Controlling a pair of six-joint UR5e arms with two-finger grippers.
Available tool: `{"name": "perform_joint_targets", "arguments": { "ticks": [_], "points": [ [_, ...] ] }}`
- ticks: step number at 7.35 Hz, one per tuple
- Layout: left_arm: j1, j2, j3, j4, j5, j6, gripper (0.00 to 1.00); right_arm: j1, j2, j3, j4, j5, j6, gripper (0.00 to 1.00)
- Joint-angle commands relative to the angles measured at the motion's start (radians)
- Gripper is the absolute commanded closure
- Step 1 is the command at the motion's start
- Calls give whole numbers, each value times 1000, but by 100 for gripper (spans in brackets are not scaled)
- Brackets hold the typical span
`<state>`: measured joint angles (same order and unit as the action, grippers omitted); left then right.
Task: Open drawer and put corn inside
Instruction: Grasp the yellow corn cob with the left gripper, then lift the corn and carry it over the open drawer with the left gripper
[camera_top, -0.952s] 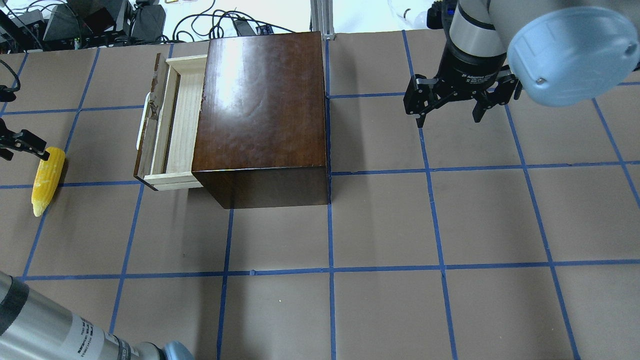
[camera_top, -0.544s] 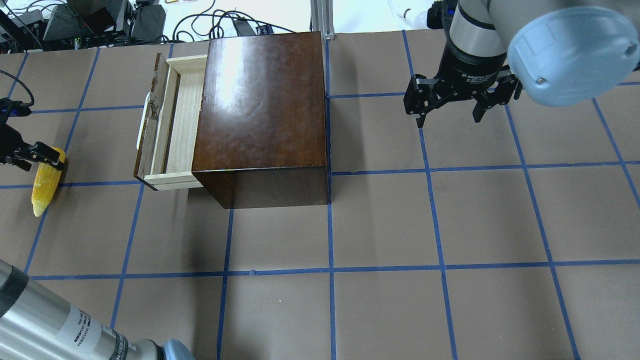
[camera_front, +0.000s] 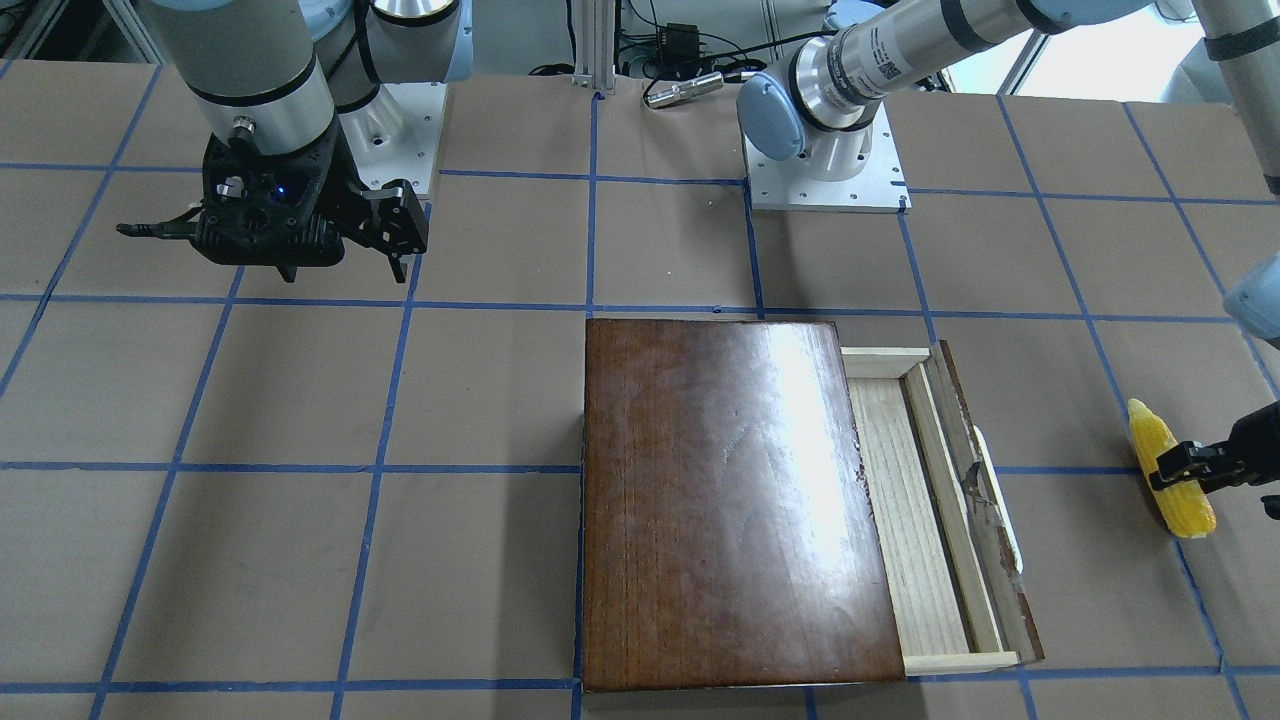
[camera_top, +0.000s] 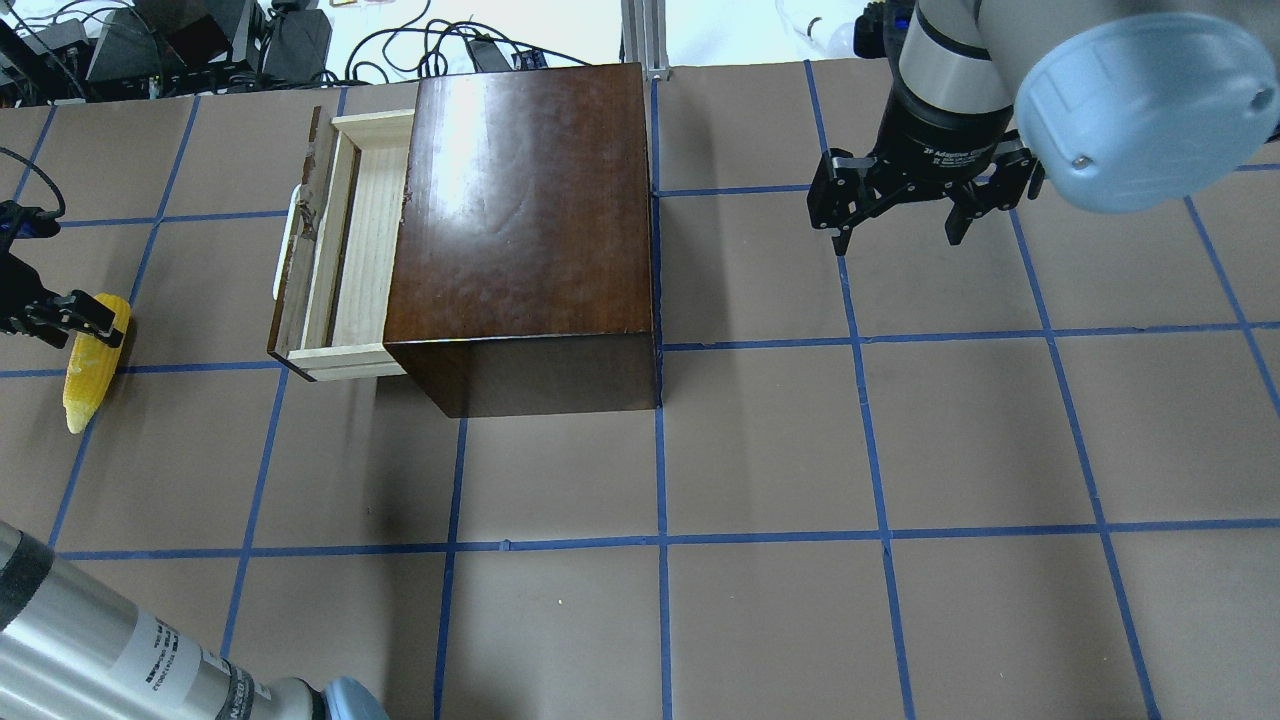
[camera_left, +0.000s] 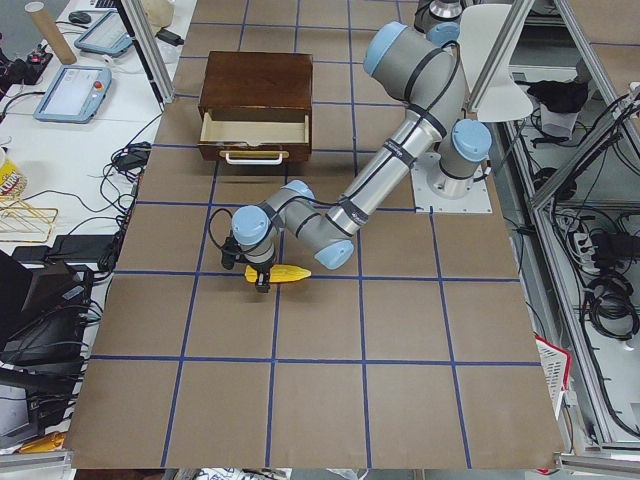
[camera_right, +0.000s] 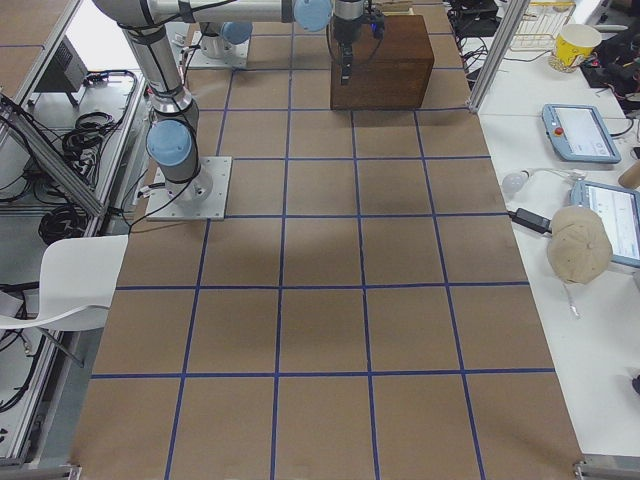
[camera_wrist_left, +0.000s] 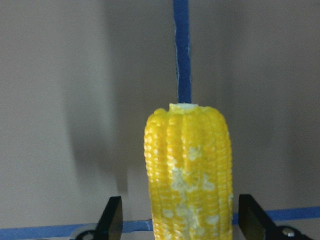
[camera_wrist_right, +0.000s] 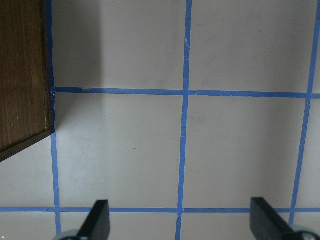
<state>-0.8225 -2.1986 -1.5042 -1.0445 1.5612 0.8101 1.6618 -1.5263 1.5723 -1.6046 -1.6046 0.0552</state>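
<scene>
Corn (camera_top: 85, 380) flat on table (camera_top: 760, 470) near its middle, bare room around, inside splayed left gripper (camera_wrist_left: 182, 225), gaps both sides, drawer (camera_top: 355, 250) pulled out nearby, right gripper (camera_top: 898, 238) splayed beyond box (camera_top: 520, 210).

We see a glossy dark-brown wooden box (camera_left: 256, 78) near the far end of the worktop (camera_left: 400, 330), its pale-wood drawer (camera_left: 254, 130) with white loop handle (camera_left: 254, 157) open toward us, our left gripper (camera_left: 261, 283) at a yellow toy corn cob (camera_left: 290, 272) mid-worktop.

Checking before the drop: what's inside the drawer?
Only bare pale wood shows in the drawer; its back part, under the box, is hidden.
</scene>
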Motion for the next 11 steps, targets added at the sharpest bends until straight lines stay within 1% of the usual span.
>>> {"name": "perform_joint_targets", "arguments": {
  "ticks": [1,3,6,7,8,9,11],
  "points": [
    [0,0,4,0,-4,11,100,0,0,0,0,0,0,0],
    [0,2,2,0,-29,11,100,0,0,0,0,0,0,0],
    [-15,37,4,-11,-23,-2,100,0,0,0,0,0,0,0],
    [-23,78,13,-56,-23,-8,100,0,0,0,0,0,0,0],
    [-30,132,19,-136,-35,-5,100,0,0,0,0,0,0,0],
    [-67,184,21,-184,-55,-12,100,0,0,0,0,0,0,0],
    [-168,287,53,-308,-55,-58,100,0,0,0,0,0,0,0]
  ]
}}
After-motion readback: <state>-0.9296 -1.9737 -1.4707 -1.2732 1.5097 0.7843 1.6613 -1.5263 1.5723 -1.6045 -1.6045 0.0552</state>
